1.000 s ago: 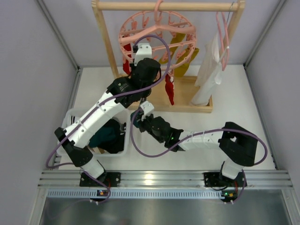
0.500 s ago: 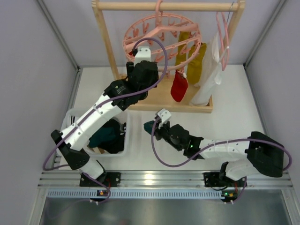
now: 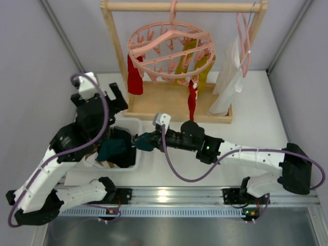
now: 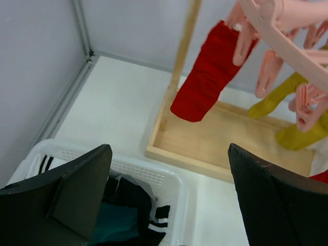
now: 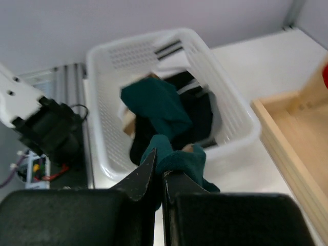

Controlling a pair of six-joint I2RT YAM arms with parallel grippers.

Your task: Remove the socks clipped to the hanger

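Observation:
The round pink hanger point(image 3: 169, 43) hangs from the wooden rail with a red sock point(image 3: 135, 74) at its left, a second red sock point(image 3: 192, 100) at the front, and mustard socks point(image 3: 205, 72) behind. My left gripper point(image 3: 96, 98) is open and empty above the basket's far left corner, well short of the hanger. In the left wrist view the left gripper point(image 4: 169, 154) frames the red sock point(image 4: 210, 77), hanger point(image 4: 287, 36) and yellow socks point(image 4: 271, 100). My right gripper point(image 5: 159, 159) is shut on a dark teal sock point(image 5: 179, 159), seen at the basket's right rim as the teal sock point(image 3: 146, 141).
A white basket point(image 3: 130, 123) at front left holds a teal sock point(image 5: 159, 105) and dark striped clothing. The wooden rack has an upright post point(image 3: 115, 46) and a base tray point(image 3: 164, 105). A white cloth point(image 3: 230, 72) hangs on a slim pink hanger at the right.
My left gripper opened and drew back from the hanger to above the basket. The right arm raised the teal sock near the basket's rim. The hanger swung.

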